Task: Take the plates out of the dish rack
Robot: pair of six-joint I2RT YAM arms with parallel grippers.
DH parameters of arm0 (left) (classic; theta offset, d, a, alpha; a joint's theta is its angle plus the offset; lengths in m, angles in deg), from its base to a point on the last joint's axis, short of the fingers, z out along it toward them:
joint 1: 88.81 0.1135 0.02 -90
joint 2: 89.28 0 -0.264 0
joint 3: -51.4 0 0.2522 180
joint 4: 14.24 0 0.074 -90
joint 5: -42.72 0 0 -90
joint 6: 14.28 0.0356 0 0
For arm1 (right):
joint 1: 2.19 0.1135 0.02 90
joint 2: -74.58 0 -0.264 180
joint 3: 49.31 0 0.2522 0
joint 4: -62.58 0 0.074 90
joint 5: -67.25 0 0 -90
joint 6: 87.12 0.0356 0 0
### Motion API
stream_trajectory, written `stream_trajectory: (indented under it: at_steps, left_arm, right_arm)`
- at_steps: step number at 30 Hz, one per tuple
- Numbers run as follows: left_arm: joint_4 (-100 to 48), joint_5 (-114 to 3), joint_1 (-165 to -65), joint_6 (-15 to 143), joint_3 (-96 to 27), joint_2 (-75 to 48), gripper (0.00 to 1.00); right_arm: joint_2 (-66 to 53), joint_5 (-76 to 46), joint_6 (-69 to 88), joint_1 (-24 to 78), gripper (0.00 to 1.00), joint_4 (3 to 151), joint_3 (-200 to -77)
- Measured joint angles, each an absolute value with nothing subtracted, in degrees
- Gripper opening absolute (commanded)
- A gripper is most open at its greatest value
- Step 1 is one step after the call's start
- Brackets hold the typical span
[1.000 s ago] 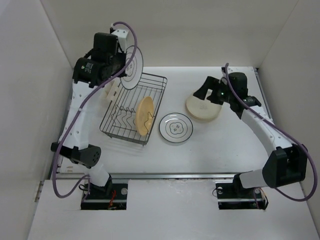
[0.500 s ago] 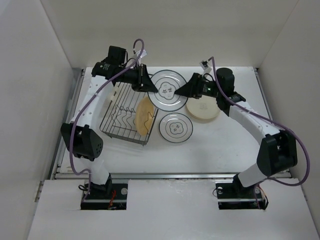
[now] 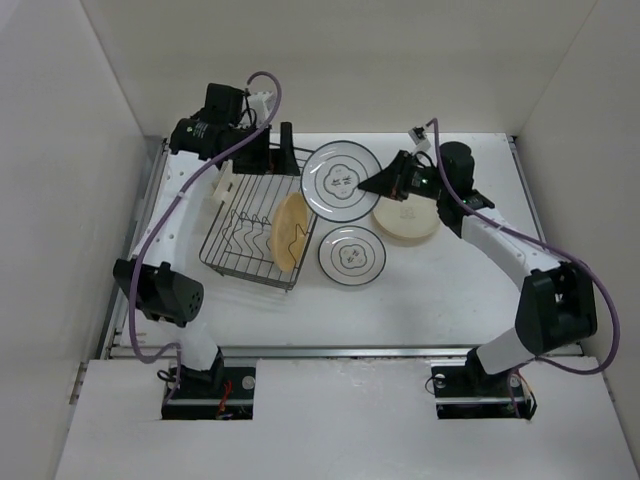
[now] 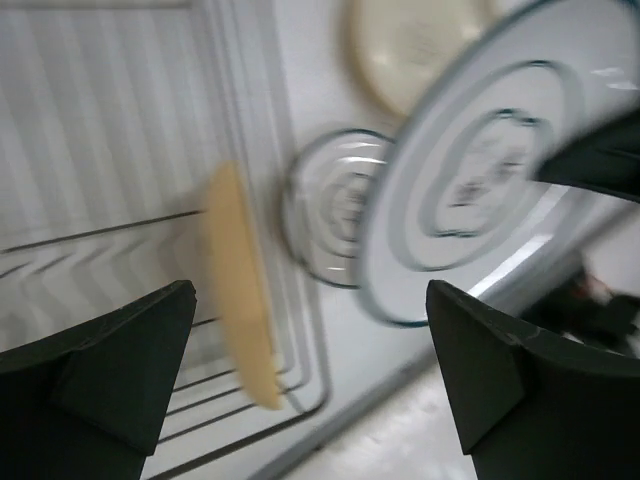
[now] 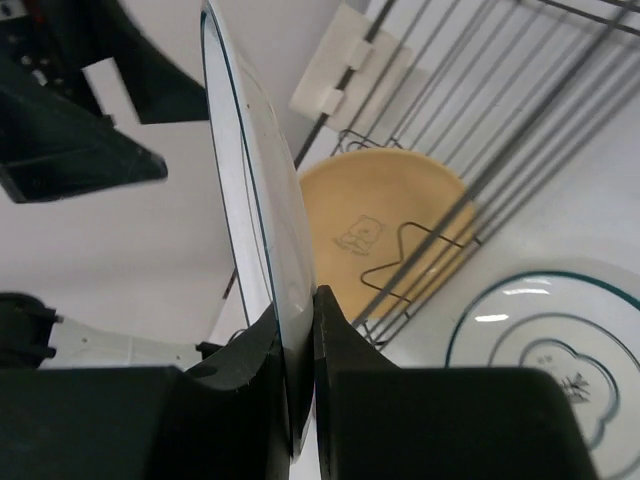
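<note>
Handed across since the earlier frame, the white plate (image 3: 340,181) is now held by its rim in the right pincer (image 3: 378,184), clamped narrow on it at upper centre of the top view. It has been released by the left pincer (image 3: 287,150), which is spread wide and drawn back over the rack (image 3: 240,262) at upper left. One tan plate (image 3: 290,230) is left standing in the rack. A second white plate (image 3: 352,254) and a cream plate (image 3: 407,218) are laid on the worktop (image 3: 450,280), so setting down is judged to be next.

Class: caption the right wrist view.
Right tool grips a white plate edge-on; a tan plate stands in the rack beyond.
</note>
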State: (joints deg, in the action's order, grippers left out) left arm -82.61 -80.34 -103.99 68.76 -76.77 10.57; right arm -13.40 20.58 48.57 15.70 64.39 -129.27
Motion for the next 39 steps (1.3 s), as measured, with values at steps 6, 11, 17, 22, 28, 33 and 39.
stream_trajectory:
  at_steps: [6, 11, 17, 22, 28, 33, 39]
  left_arm:
    - [-83.3, -51.7, -98.3, 74.4, -69.2, 0.5, 0.91]
    - [-84.4, -41.8, -91.8, 78.6, -57.3, -6.7, 0.77]
    - [-85.3, -39.0, -91.6, 81.8, -45.3, -0.7, 0.76]
    - [-84.2, -37.5, -90.4, 82.6, -43.5, 5.4, 0.76]
    - [-82.6, -36.1, -88.8, 82.7, -43.5, 6.1, 0.76]
    - [-82.7, -38.6, -88.7, 83.2, -43.6, 8.9, 0.71]
    - [-83.5, -42.5, -88.7, 83.6, -46.2, 15.0, 0.32]
  right_arm:
    - [-6.3, 16.6, 48.5, 9.6, 0.00, 68.8, -122.4]
    - [-4.2, 12.8, 43.3, 8.4, 0.00, 76.5, -122.2]
    - [-7.1, 7.1, 37.5, 10.0, 0.00, 86.0, -119.4]
    - [-10.5, 3.8, 34.7, 14.2, 0.00, 90.3, -118.3]
    - [-14.7, 1.2, 33.0, 18.6, 0.24, 91.1, -118.3]
    - [-18.7, -2.7, 31.7, 20.5, 0.78, 93.4, -118.9]
    - [-19.2, -11.9, 29.6, 22.7, 0.83, 100.6, -123.4]
